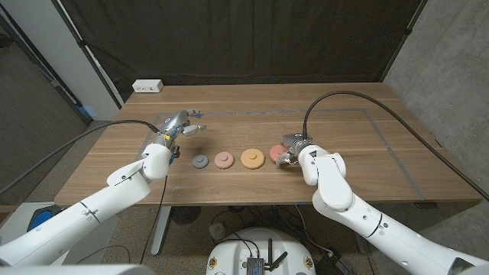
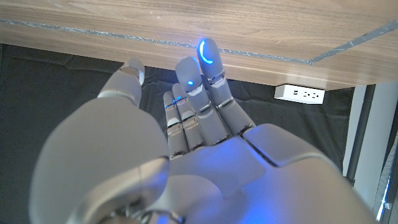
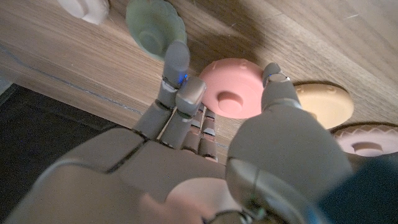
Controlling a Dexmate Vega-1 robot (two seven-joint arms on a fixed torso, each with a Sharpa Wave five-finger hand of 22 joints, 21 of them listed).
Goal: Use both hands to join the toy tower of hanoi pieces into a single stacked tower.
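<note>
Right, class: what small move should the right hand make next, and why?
Probably close the right hand on the red disc. Its finger and thumb already flank that disc, which lies on the table within the row, beside the orange disc.

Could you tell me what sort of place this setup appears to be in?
Probably a robotics lab or test room, not a home. A dark curtain hangs behind the wooden table, thick cables run across the top to the arms, and a white power strip sits at the far edge beside a grey wall.
</note>
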